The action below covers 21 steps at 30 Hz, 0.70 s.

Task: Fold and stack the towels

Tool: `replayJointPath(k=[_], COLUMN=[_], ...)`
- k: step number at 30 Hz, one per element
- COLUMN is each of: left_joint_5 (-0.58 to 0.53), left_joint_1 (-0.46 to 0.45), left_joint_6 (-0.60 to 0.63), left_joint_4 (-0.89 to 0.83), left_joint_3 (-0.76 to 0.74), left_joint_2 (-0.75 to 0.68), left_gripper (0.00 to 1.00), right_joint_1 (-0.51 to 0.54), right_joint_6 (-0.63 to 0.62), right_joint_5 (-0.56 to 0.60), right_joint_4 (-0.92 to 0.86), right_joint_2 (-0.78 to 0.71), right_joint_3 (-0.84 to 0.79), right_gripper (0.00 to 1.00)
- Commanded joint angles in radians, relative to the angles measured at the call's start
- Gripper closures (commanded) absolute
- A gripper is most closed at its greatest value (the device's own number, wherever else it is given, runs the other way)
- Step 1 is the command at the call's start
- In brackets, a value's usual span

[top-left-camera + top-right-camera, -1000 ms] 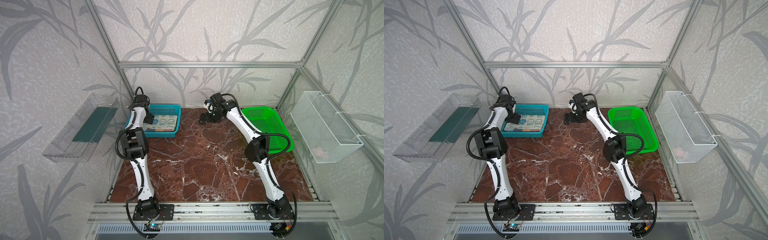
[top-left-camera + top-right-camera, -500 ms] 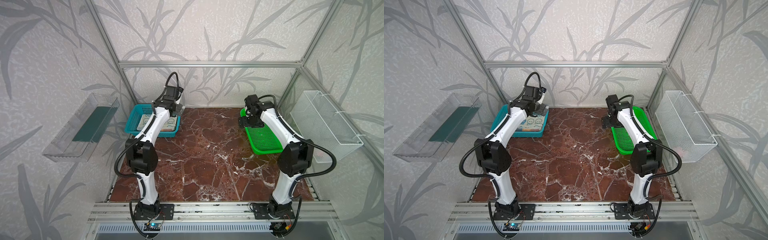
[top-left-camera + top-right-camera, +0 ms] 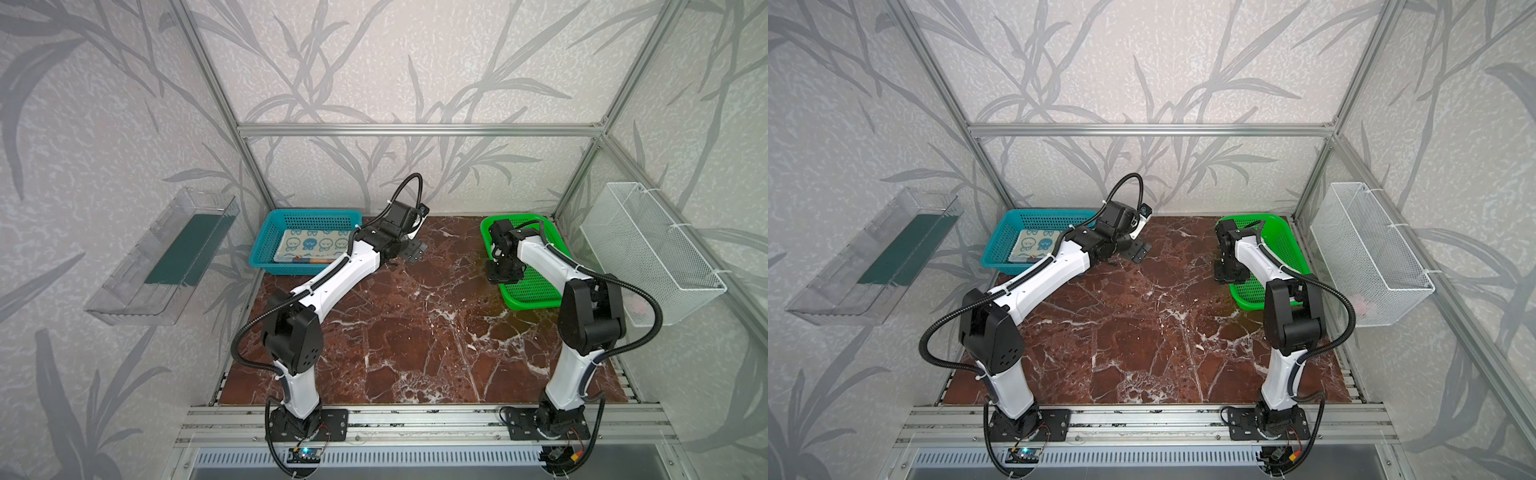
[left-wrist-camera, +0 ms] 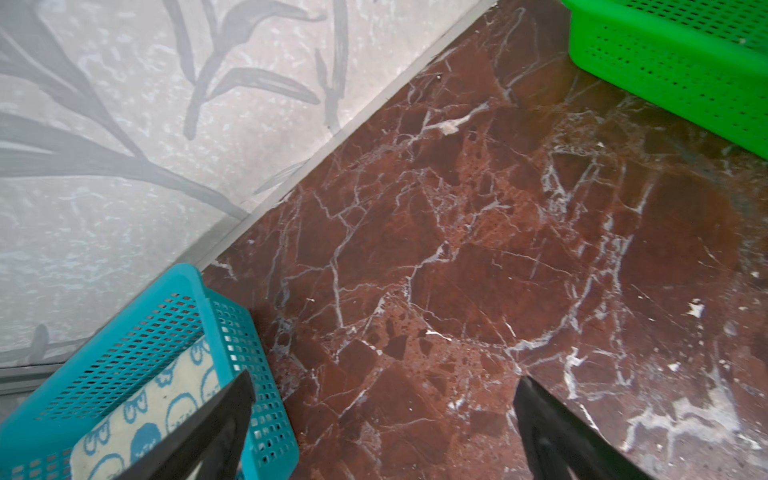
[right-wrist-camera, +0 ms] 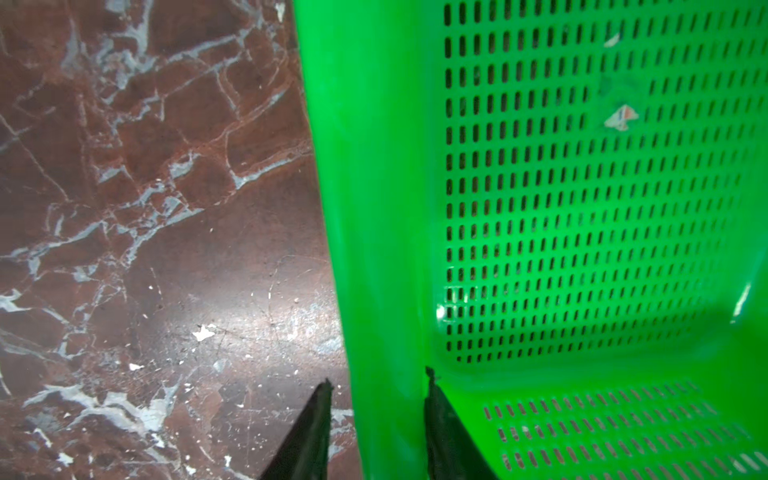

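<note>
Top views, towels: lay flat in the blue basket at the far left of the tabletop; cream-and-blue bunny print uppermost, an orange edge showing under it at the near side.
Top views, left hand: wide open and empty, over bare marble just beside the blue basket's right end; clear of the towels.
Top views, right hand: pointed down at the left wall of the green basket, far right of the tabletop.
Left wrist, left hand: two dark fingers stood far apart with nothing between them; tabletop below.
Left wrist, towels: inside the blue basket; green basket well apart.
Right wrist, right hand: closing, astride the green basket wall, one finger outside over the marble, one inside.
</note>
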Motion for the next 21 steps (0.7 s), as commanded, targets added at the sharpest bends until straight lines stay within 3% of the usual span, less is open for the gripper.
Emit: replayJointPath(k=[1, 6, 11, 18, 21], left_joint_5=[0.025, -0.033, -0.086, -0.103, -0.083], left_joint_1=[-0.009, -0.007, 0.003, 0.045, 0.090], left_joint_6=[-0.066, -0.075, -0.077, -0.121, -0.152], left_joint_4=[0.047, 0.091, 0.113, 0.128, 0.139], left_joint_3=[-0.066, -0.193, -0.302, -0.456, -0.522], left_joint_2=[-0.082, -0.174, -0.250, -0.393, -0.453], left_gripper=[0.01, 0.01, 0.01, 0.01, 0.01], right_joint_1=[0.034, 0.142, 0.251, 0.401, 0.446], right_joint_6=[0.020, 0.067, 0.206, 0.404, 0.442], right_joint_5=[-0.043, -0.051, -0.107, -0.192, -0.221], right_joint_4=[0.022, -0.010, -0.017, 0.019, -0.018], right_joint_2=[0.037, 0.085, 0.158, 0.311, 0.406], right_joint_3=[0.031, 0.136, 0.255, 0.458, 0.591], right_gripper=[0.79, 0.88, 0.90, 0.89, 0.80])
